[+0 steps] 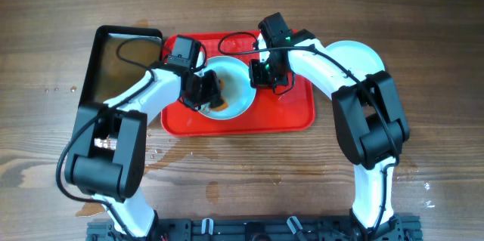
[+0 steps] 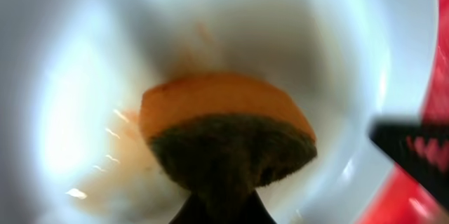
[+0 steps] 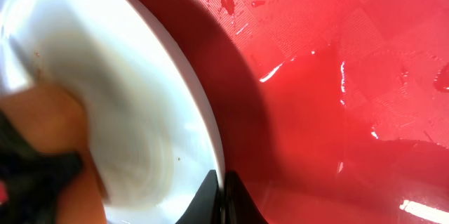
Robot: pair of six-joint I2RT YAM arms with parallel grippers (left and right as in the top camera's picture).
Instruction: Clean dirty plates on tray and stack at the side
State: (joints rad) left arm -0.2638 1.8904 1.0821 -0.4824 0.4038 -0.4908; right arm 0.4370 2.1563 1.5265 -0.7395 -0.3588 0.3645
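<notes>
A pale plate (image 1: 231,88) sits tilted on the red tray (image 1: 295,112). My left gripper (image 1: 206,90) is shut on an orange sponge with a dark scrub side (image 2: 224,136) and presses it on the plate's inner face (image 2: 84,83), which shows brown smears. My right gripper (image 1: 261,73) is shut on the plate's right rim (image 3: 210,129), one finger inside and one outside. A second pale plate (image 1: 355,56) lies on the table right of the tray, partly under the right arm. A third plate is not in view.
A black metal pan (image 1: 121,60) stands left of the tray. The tray floor (image 3: 337,76) is wet with droplets. Wet patches lie on the wooden table in front of the tray (image 1: 181,150).
</notes>
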